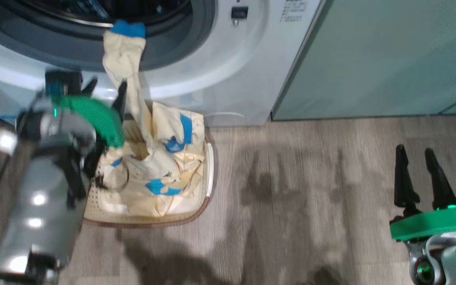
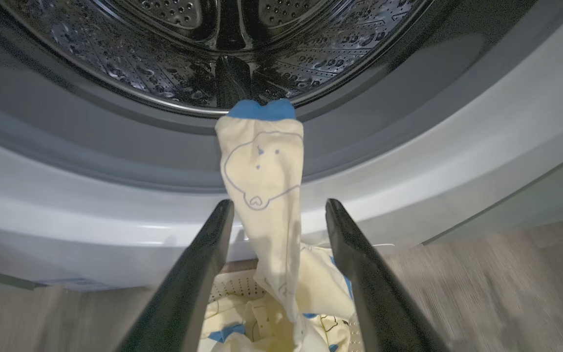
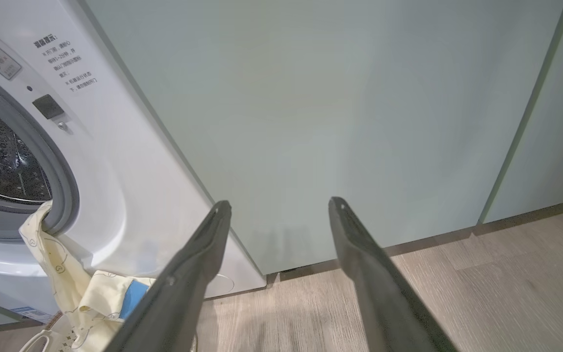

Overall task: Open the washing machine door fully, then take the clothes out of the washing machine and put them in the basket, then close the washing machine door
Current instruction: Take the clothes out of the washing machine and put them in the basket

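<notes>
Nearest the robot, the right gripper [image 1: 415,151] hangs over the bare wooden floor [image 1: 311,198], well to the right of the basket [image 1: 196,211]. Its two dark fingers are spread wide with nothing between them. In its own wrist view, the right gripper [image 3: 280,203] faces a pale green cabinet panel [image 3: 335,98].

The left gripper [image 1: 106,89] is above the far left side of the basket, and its jaws also stand wide apart. In the left wrist view, a long strip of the clothes [image 2: 262,166] runs down between the fingers of the left gripper [image 2: 280,203] without being pinched. Whether the cloth brushes a finger cannot be told.

The basket sits on the floor, just in front of the washing machine [image 1: 220,79]. Most of the clothes [image 1: 164,166] lie heaped in it, cream fabric with blue patches. One strip rises from the heap to the lip of the porthole above the basket, where its blue end is caught on the grey gasket [image 2: 66,146].

Beyond that lip, the perforated steel drum [image 2: 164,73] looks dark. The green cabinet panel [image 1: 390,59] stands behind and to the right of the basket, flush beside the machine.
</notes>
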You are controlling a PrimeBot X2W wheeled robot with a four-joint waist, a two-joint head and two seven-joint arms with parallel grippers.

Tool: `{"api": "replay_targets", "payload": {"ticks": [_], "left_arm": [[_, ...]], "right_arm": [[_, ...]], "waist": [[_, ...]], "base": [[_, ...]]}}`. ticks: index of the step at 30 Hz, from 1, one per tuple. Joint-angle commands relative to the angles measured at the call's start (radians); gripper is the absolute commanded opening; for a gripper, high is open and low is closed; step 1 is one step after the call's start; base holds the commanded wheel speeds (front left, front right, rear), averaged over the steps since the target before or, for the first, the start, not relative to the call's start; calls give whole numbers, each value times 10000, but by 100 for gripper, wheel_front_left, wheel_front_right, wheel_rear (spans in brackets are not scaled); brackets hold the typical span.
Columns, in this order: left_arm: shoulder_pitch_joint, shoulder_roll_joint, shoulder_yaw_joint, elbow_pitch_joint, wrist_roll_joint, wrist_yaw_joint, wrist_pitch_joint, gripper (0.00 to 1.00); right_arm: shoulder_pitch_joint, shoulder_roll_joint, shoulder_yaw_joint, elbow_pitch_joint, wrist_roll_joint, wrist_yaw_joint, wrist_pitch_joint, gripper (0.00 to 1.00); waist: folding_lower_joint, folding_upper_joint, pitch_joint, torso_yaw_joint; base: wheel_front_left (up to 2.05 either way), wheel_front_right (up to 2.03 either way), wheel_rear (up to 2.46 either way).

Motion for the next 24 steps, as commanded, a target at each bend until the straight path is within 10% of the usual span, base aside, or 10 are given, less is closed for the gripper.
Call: {"api": "replay_targets", "payload": {"ticks": [1,24], "left_arm": [[-584,422,164,-162,80,-9,193,100],[-4610,300,-1153,2911,1111,895,1673,100]], "right_arm": [[-251,-54,133,-339,43,44,-95,100],[-986,86,233,-411,40,44,-95,100]], "waist": [[-2,0,395,-71],[-2,0,1949,-274]], "base": [[0,0,0],[0,0,0]]}}
